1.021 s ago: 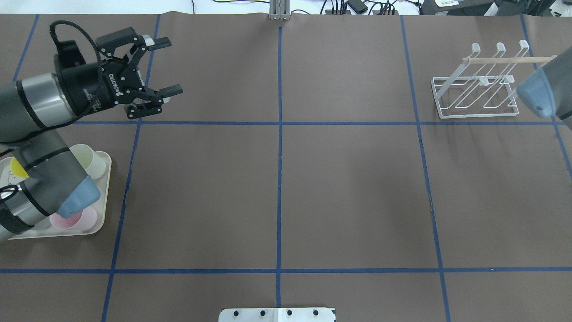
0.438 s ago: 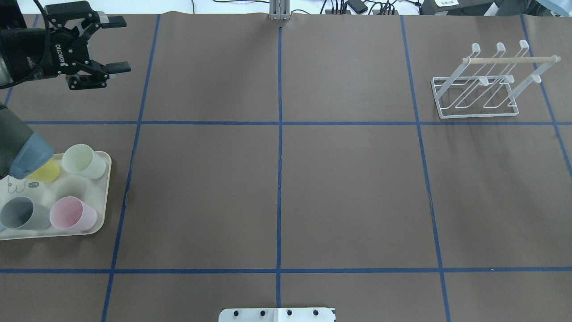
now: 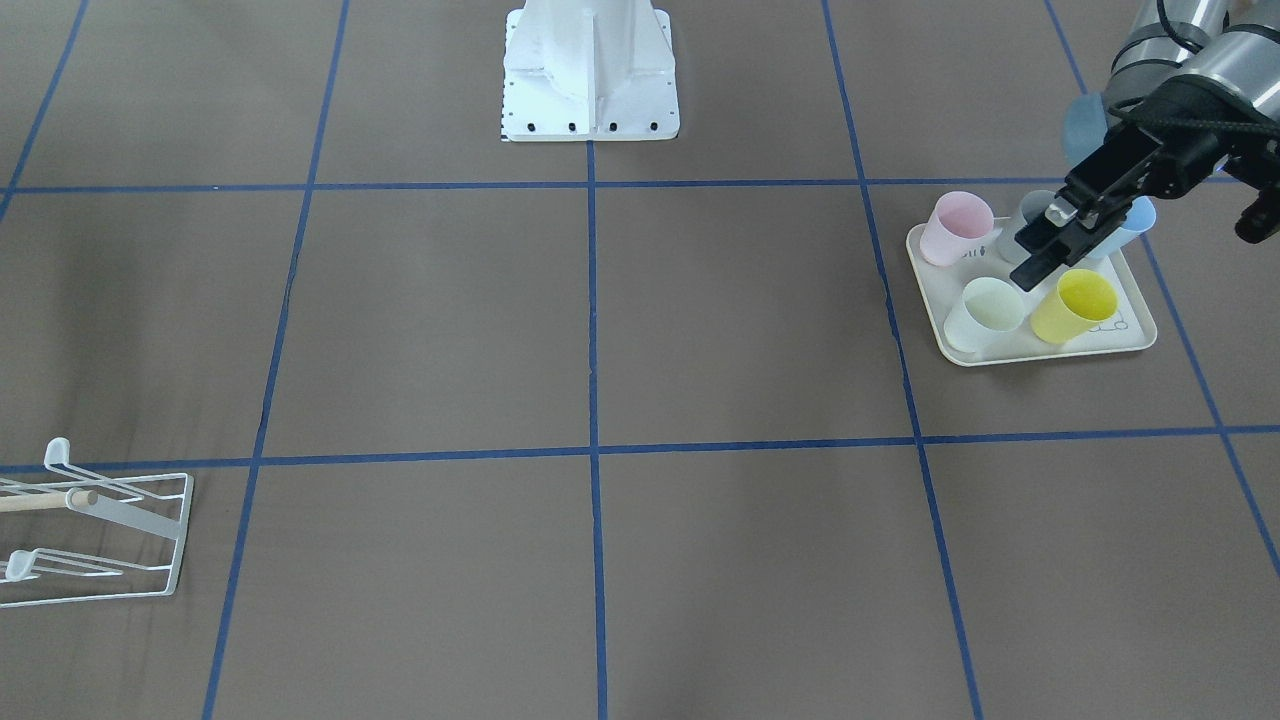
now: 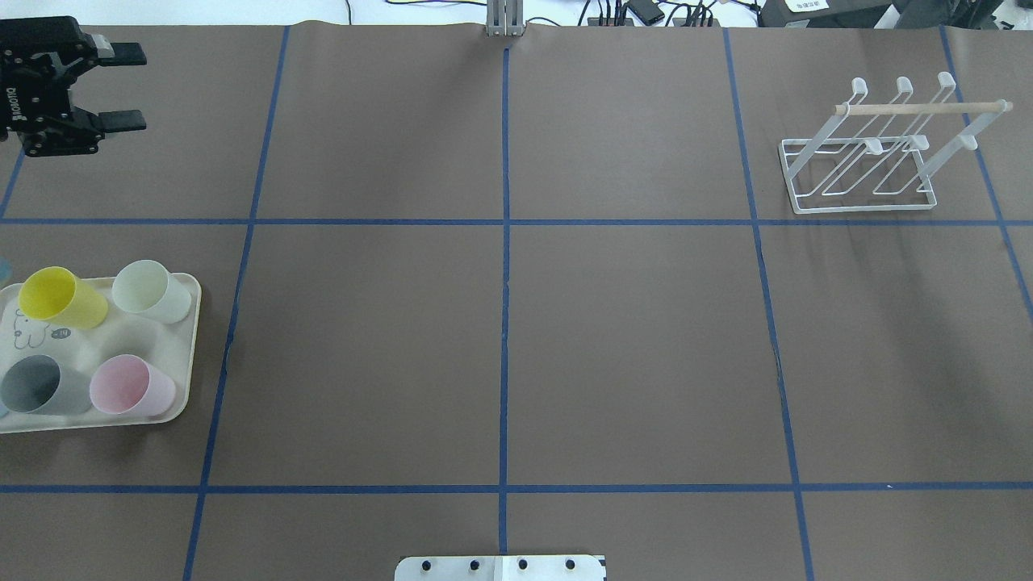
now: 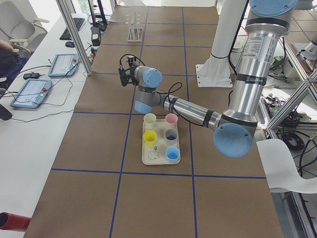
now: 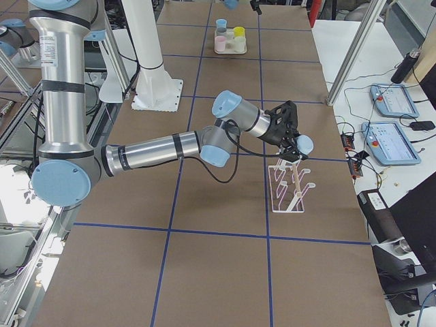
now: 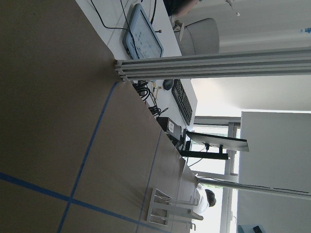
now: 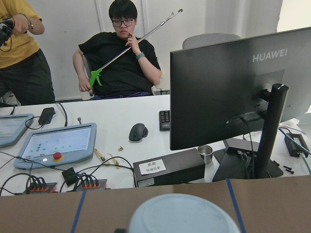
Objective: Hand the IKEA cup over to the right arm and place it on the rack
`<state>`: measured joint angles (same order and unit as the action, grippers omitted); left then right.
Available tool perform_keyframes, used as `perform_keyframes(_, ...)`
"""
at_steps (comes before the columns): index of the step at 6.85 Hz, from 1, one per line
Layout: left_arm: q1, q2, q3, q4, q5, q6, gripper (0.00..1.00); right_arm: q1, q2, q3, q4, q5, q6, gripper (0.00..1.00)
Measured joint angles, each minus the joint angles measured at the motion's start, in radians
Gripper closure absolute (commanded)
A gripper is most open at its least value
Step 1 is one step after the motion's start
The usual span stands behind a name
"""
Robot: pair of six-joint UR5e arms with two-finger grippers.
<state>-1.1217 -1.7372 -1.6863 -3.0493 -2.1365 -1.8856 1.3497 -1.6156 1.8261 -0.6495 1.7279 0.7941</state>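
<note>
You have the most room across the middle of the brown desk (image 4: 629, 347), between tray and rack. The cream tray (image 4: 192, 347) sits at its left edge, and the white wire rack (image 4: 871, 146) stands near the far right corner. The left gripper (image 4: 133, 89) hovers over the far left corner, fingers apart and empty. In the right side view the right gripper (image 6: 293, 151) appears above the rack, its fingers closed on a pale blue cup. On the tray stand the yellow cup (image 4: 60, 297), pale green cup (image 4: 149, 290), grey cup (image 4: 40, 386), pink cup (image 4: 129, 386) and blue cup (image 5: 172, 154).

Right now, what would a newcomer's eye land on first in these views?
The cream tray of coloured cups at the table's left end, with the left gripper beyond it, fingers apart and empty. At the far right end, a pale blue cup sits at the right gripper, near the white wire rack.
</note>
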Motion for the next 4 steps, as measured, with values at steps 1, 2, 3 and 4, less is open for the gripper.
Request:
perform_keyframes(1, -0.027, 0.02, -0.002, 0.049, -0.013, 0.119, 0.0, 0.0, -0.037, -0.001, 0.001, -0.037, -0.101, 1.0)
perform_keyframes(2, -0.057, 0.033, -0.002, 0.116, -0.031, 0.245, 0.0, 0.0, -0.07, -0.001, 0.004, -0.059, -0.182, 1.0)
perform_keyframes(3, -0.095, 0.043, -0.003, 0.196, -0.056, 0.377, 0.0, 0.0, -0.095, -0.001, 0.007, -0.068, -0.235, 1.0)
perform_keyframes(4, -0.131, 0.063, -0.002, 0.262, -0.074, 0.511, 0.0, 0.0, -0.112, -0.003, 0.018, -0.076, -0.259, 1.0)
